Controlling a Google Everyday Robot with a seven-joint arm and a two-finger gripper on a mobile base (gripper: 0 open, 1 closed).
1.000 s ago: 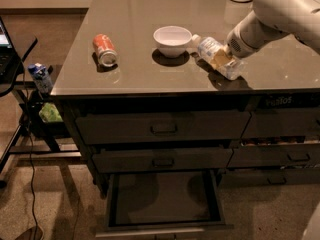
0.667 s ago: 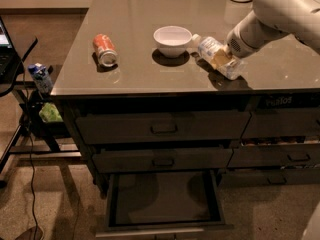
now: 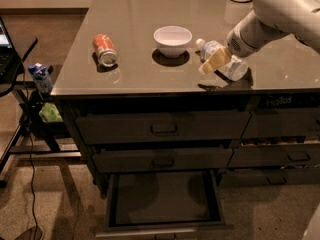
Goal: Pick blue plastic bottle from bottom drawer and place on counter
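The blue plastic bottle (image 3: 209,49) lies on its side on the tabletop (image 3: 135,14), right of the bowl (image 3: 172,40), cap toward the bowl and base toward the front edge. The gripper (image 3: 216,63) is on its middle, fingers (image 3: 214,64) closed across the long axis. The arm (image 3: 280,14) reaches in low from the right; the bottom drawer (image 3: 165,229) stands open below.

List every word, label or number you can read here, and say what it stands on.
Nothing can be quoted with confidence.
Pale lettering on the upper right drawer front: too blurred to read.
Red can on the counter: markings blurred.
Blue plastic bottle, with the gripper at it on the counter's right: label unreadable.
Blue-topped bottle, far left: unreadable.
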